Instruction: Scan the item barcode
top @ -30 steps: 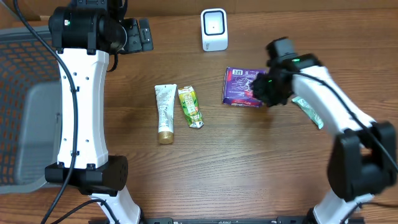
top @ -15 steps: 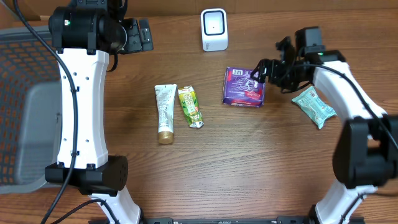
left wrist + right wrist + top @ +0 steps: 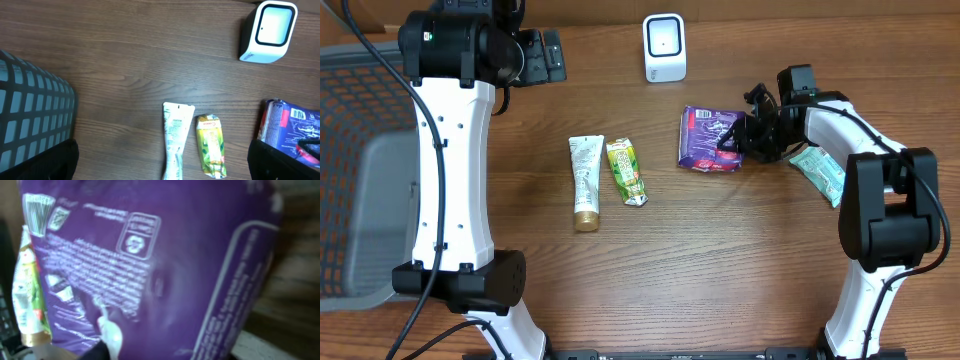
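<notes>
- The overhead camera looks straight down on the table from high above. It takes in most of the table, from the basket on the left to the scanner at the far edge.
- The left wrist camera also looks down from well up, a little nearer, over the left and middle of the table, with the far edge at the top.
- These two views share the basket, the scanner, the tube, the green sachet and the purple packet.
- The right wrist camera sits very close to the purple packet, which fills a blurred frame. The green sachet at its left edge also appears in both other views.
</notes>
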Motion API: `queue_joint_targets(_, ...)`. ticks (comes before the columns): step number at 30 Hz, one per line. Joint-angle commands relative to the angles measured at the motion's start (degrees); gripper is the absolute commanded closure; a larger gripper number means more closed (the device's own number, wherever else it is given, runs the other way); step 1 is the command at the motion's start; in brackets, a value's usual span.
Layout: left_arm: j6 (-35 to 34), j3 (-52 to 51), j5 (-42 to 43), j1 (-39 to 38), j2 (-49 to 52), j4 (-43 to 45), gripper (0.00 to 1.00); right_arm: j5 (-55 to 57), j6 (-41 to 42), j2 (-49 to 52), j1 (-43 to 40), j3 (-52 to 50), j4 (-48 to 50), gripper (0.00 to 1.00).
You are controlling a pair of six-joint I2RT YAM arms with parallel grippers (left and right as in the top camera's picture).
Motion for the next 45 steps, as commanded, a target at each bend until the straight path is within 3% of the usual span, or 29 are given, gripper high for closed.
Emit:
queue_joint_targets(1, 0.11, 0.15, -0.13, -0.37, 0.13, 0.22, 0.00, -3.23, 1.57, 0.68, -0.61, -0.24, 0.28, 0.72)
queue_joint_targets(4, 0.11, 0.15, -0.13, -0.39, 0.13, 0.22, 0.00, -8.83, 1.55, 0.09, -1.81, -0.22, 0.04, 0.80)
queue_joint_targets(11, 0.11, 0.15, -0.13, -0.37, 0.13, 0.22, 0.00, -11.28, -5.51, -8.22, -2.45, 2.40, -6.19, 0.84)
queue_joint_targets(18, 0.11, 0.15, -0.13, -0.37, 0.13, 0.22, 0.01, -0.17, -5.51, -23.85, 3.23, 7.56, -10.34, 0.87)
queue_joint_targets(26, 0.11, 0.15, -0.11, -0.39, 0.13, 0.20, 0.00, 11.74, -4.39, -34.86, 11.72, 10.84, -10.40, 0.87)
queue_joint_targets(37, 0.11, 0.15, -0.13, -0.39, 0.13, 0.20, 0.00, 13.18, -2.91, -36.68, 12.76, 10.88, -10.49, 0.87)
queue_joint_targets(45, 0.11, 0.15, -0.13, -0.37, 0.13, 0.22, 0.01, 19.26, -2.34, -36.13, 12.79, 10.86, -10.51, 0.96)
